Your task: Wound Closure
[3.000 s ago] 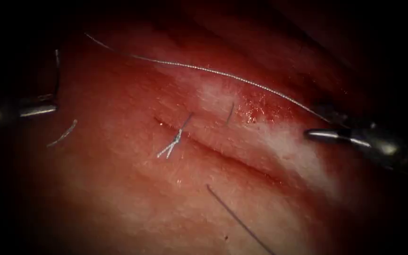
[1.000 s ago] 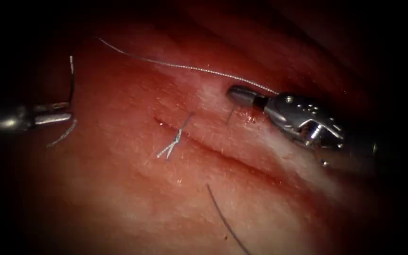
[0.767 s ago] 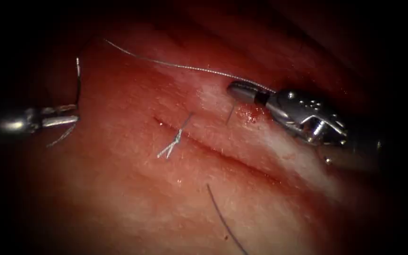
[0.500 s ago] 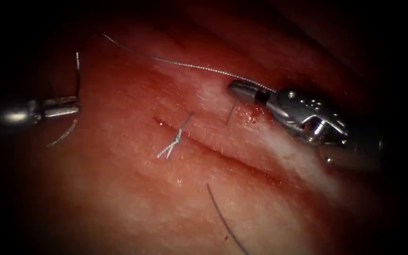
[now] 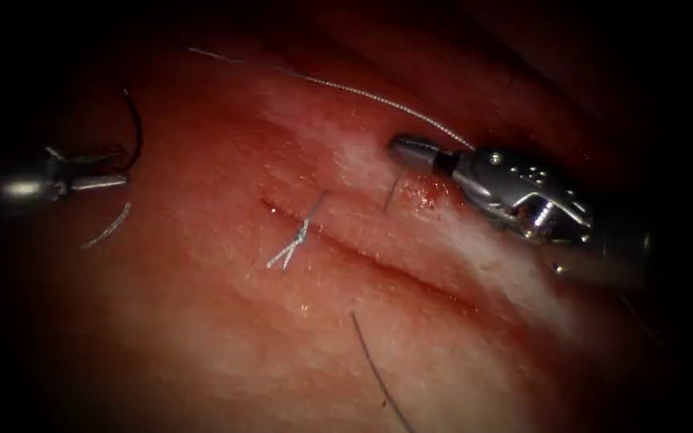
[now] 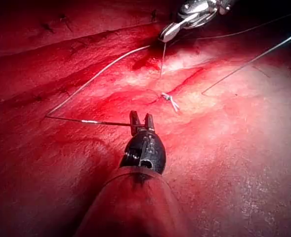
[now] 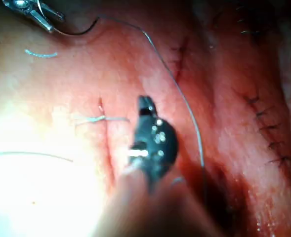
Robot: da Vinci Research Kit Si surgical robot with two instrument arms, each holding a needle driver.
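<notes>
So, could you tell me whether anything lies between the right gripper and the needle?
Nothing but tissue and thread does. The left gripper has the needle between its open jaws, near the middle, clear of the tissue, left of the cut. Only bare tissue and the thread lie between it and the right gripper; what that one holds is unclear.
</notes>
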